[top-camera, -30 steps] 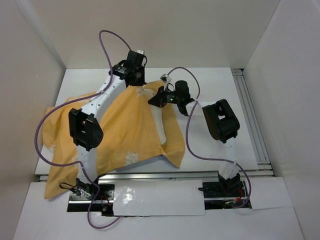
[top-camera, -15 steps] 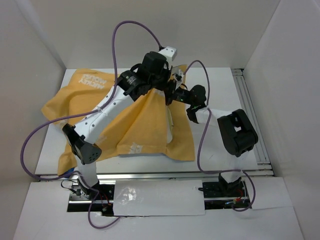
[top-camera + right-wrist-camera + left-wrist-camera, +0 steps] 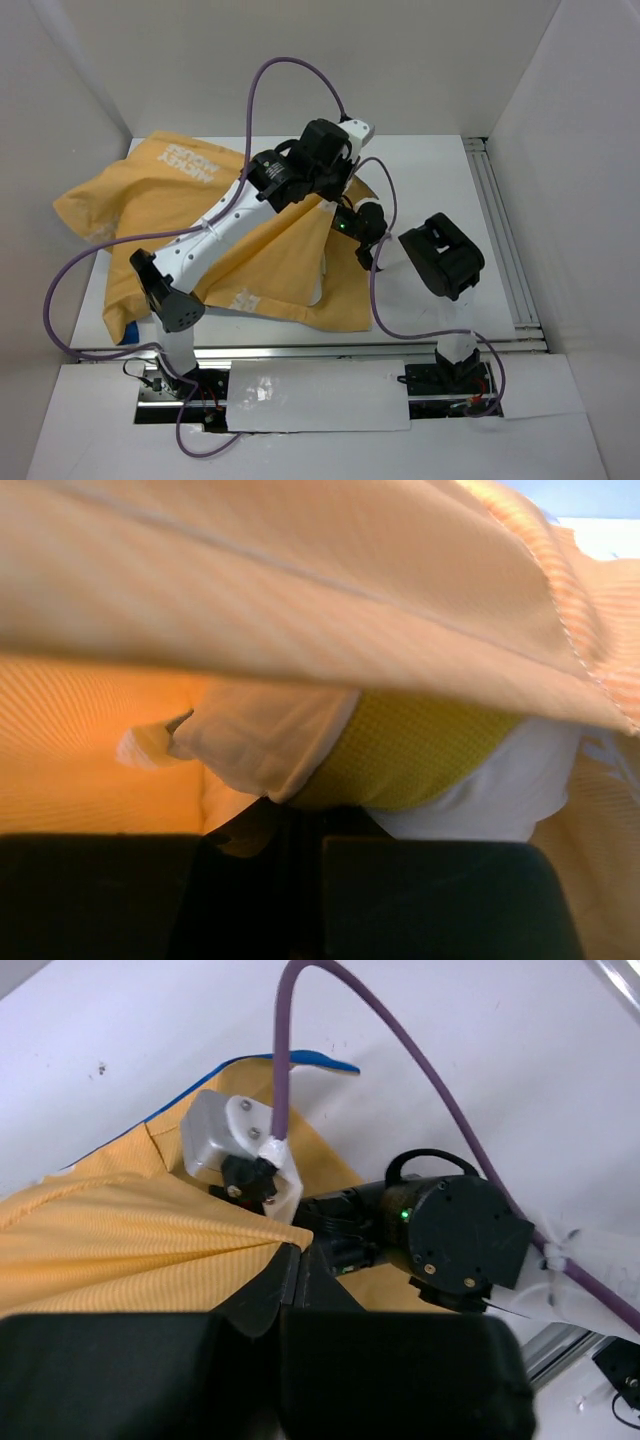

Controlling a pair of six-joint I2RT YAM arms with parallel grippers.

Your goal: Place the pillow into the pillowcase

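The mustard-orange pillowcase [image 3: 200, 220] lies spread over the table's left and middle, white lettering up. My left gripper [image 3: 335, 198] is shut on its right edge and holds it raised; the left wrist view shows the jaws [image 3: 290, 1252] pinching an orange fold [image 3: 120, 1250]. My right gripper [image 3: 300, 805] is inside the opening, shut on the cream pillow [image 3: 270, 740] by its yellow mark [image 3: 420, 750]. From above, only the right wrist [image 3: 358, 222] shows at the opening. A white sliver of pillow [image 3: 318, 290] shows at the lower edge.
A blue lining edge [image 3: 300, 1058] shows at the fabric's near left corner. The right arm's wrist [image 3: 455, 1230] sits just beyond my left fingertips. A metal rail [image 3: 500, 230] runs along the table's right side. White walls enclose the table.
The pillowcase has shifted left and toward the front. My left gripper has kept its hold on the edge and swung slightly right. My right gripper has moved nearer and further under the fabric.
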